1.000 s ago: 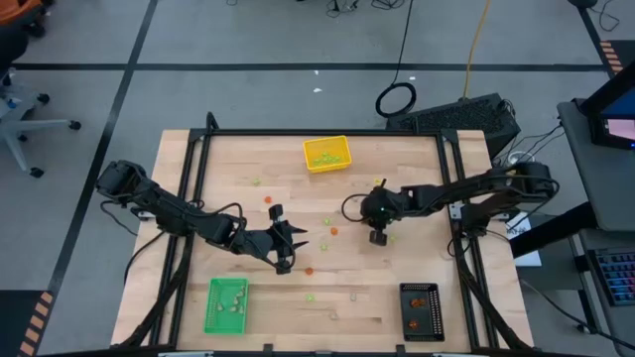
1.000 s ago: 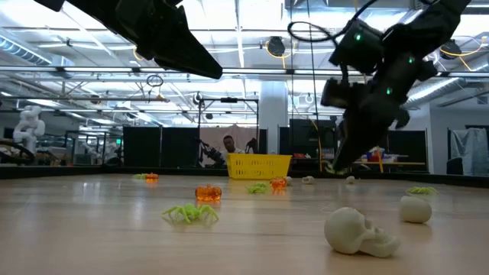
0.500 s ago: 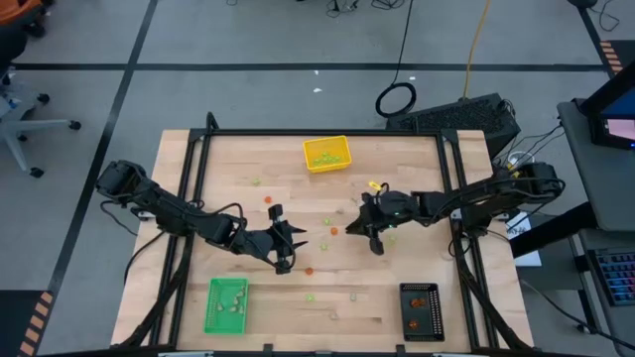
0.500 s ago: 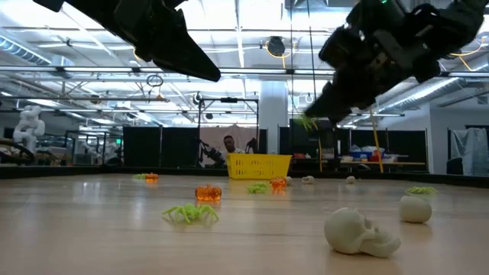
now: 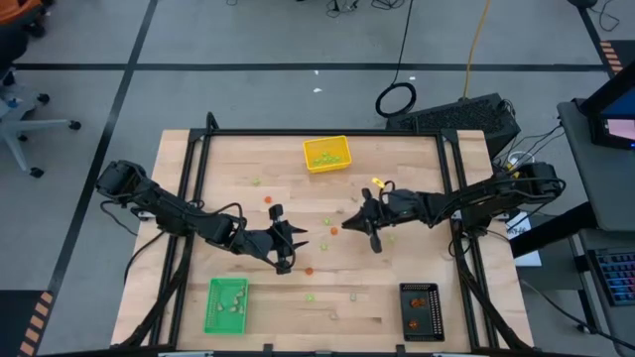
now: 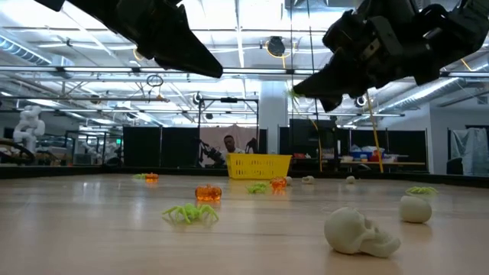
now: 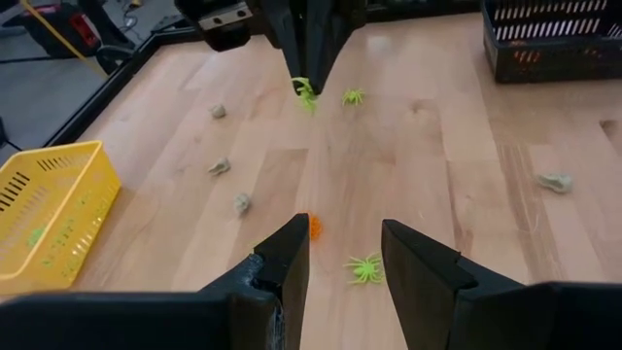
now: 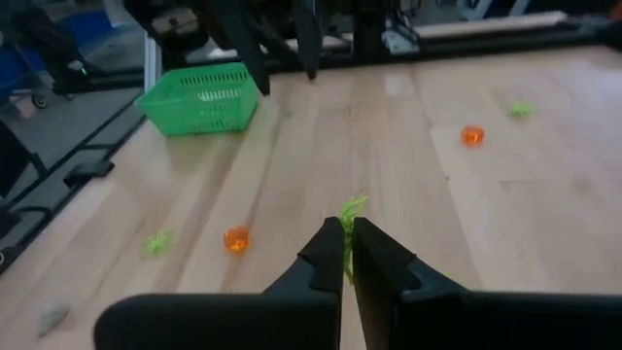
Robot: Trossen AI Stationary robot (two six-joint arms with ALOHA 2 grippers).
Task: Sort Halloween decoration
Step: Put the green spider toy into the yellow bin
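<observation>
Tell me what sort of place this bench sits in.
Probably a robotics lab or workshop: a wooden table on bare concrete floor, an open ceiling with pipes and strip lights, and workbenches behind.

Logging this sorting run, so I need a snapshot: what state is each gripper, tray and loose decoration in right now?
Right gripper: shut on a light green spider, lifted clear of the table.
Left gripper: open, empty, above the table.
Yellow tray: upright, green pieces inside.
Green tray: upright, pale pieces inside.
Black tray: upright, orange pieces inside.
Skull: lying on the table.
Orange pumpkin: resting on the table.
</observation>
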